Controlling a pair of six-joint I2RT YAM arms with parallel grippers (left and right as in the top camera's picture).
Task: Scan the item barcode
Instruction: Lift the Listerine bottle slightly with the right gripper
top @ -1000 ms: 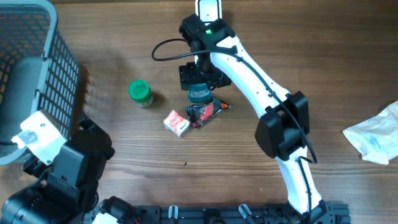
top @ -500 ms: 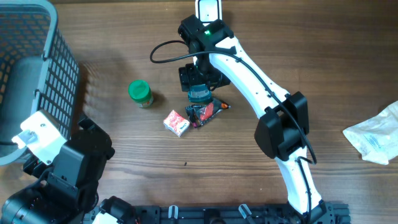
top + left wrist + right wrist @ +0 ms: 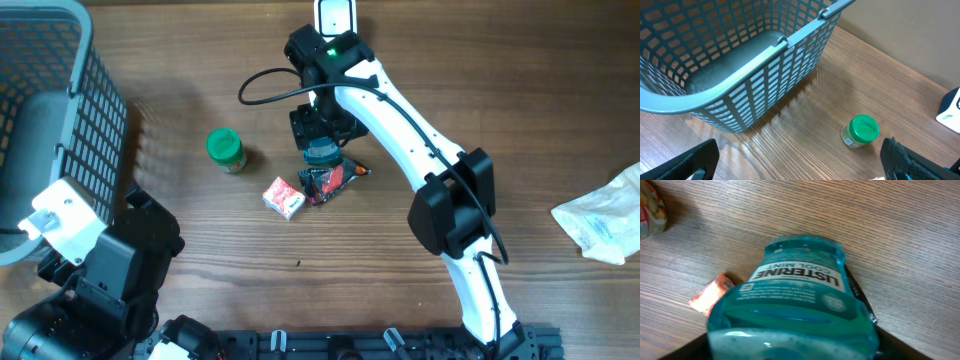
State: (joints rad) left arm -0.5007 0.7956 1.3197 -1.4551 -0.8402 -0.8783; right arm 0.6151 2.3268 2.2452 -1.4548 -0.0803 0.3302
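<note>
The right hand points down at the worktop with a mouthwash bottle between its fingers. Their dark edges lie along the bottle's flanks, but I cannot tell whether they press on it or only bracket it. The bottle is clear teal plastic, full of blue-green liquid with froth at the near end. Its white and dark label reads "LISTERINE COOL MINT" upside down in the wrist view; the finer print is too small to read. From overhead the bottle sits a little above the middle of the worktop.

Just at its 6 o'clock lies a dark snack packet with a red-orange end, touching or partly under it. A small red and white box lies at 7 o'clock, and a green-lidded jar stands at 9 o'clock, apart from both. A white device is at 12 o'clock by the far edge, and a crumpled white bag lies far off at 4 o'clock.

The left hand is spread wide and holds nothing, near a blue-grey basket at the worktop's 9 o'clock side.
</note>
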